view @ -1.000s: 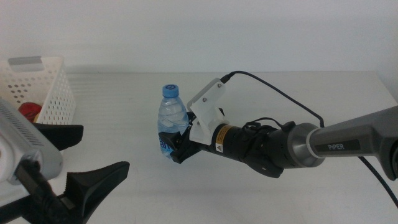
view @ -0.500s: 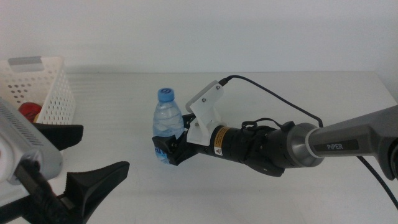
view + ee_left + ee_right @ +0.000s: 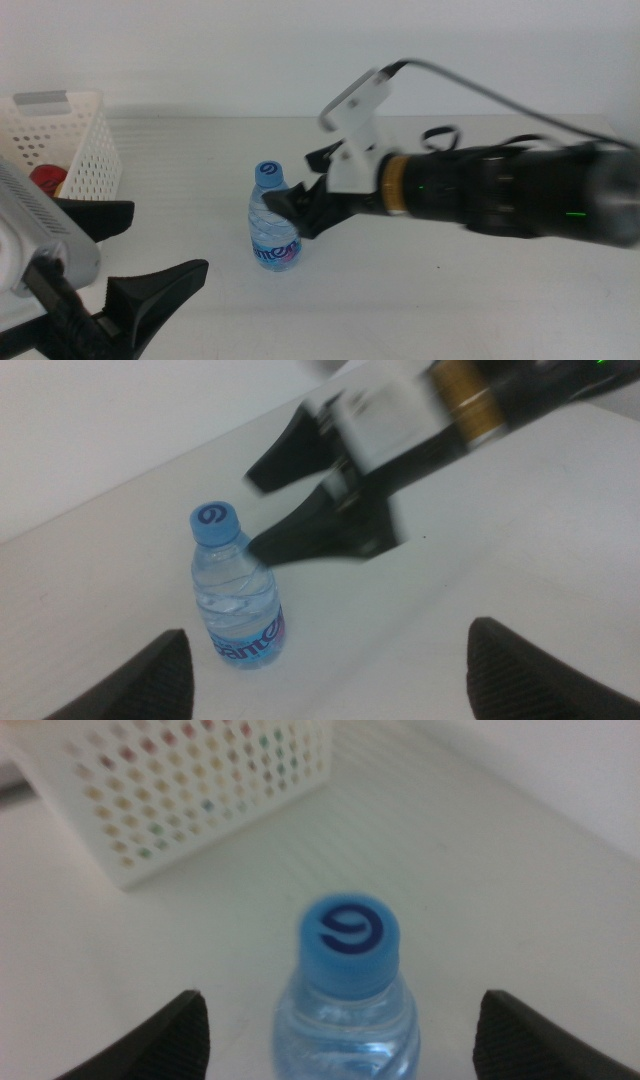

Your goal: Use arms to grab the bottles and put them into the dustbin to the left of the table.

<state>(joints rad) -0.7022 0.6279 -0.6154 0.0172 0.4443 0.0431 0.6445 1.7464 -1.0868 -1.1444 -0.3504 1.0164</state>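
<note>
Right tool (image 3: 300,205) agape — left tool (image 3: 150,255) agape

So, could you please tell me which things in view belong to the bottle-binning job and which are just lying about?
Belonging to the job:
- water bottle, upright on the table
- dustbin, a red item inside
- right gripper, open, beside the bottle's neck
- left gripper, open, waiting near the dustbin

Lying about:
- nothing else visible

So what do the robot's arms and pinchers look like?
The right arm is dark, with a gold ring, small green lights, a white camera bracket and a grey cable. The right gripper has two black pointed jaws. The left gripper has the same black pointed jaws on a silver-grey body.
</note>
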